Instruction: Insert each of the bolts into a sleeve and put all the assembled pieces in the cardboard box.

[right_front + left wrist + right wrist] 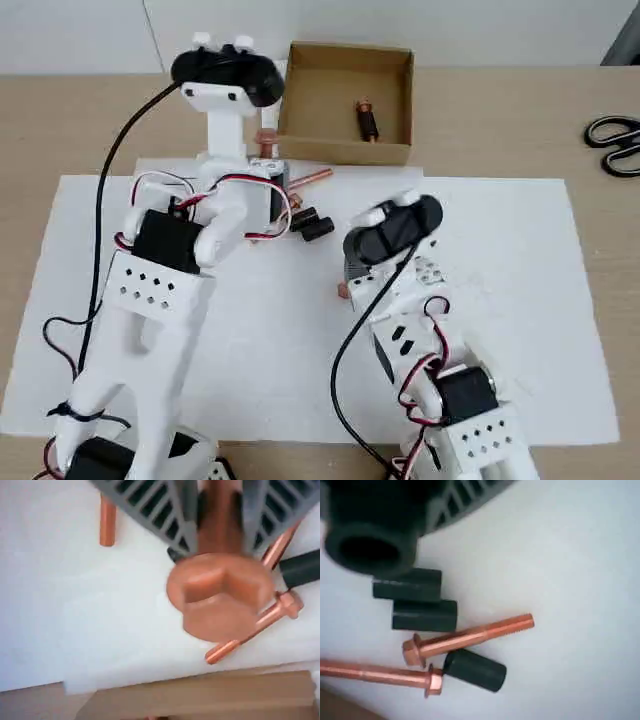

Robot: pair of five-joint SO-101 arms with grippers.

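My left gripper [264, 150] hangs just left of the cardboard box [300, 140], shut on a copper bolt [220, 595] whose hex head faces the wrist camera. Mid-table, my right gripper [347, 272] is shut on a black sleeve [370, 545] with its open bore toward the camera. One assembled bolt-and-sleeve piece [367, 120] lies inside the box. Between the arms, loose sleeves [311, 224] and a loose bolt [311, 178] lie on the white sheet. The right wrist view shows two loose bolts [470, 637] and three sleeves [424, 615] on the paper.
The white paper sheet [520, 300] covers most of the wooden table. Black scissors [615, 140] lie at the far right edge. The box's near wall [200, 695] is close under the left gripper. More loose bolts [107, 520] lie around it.
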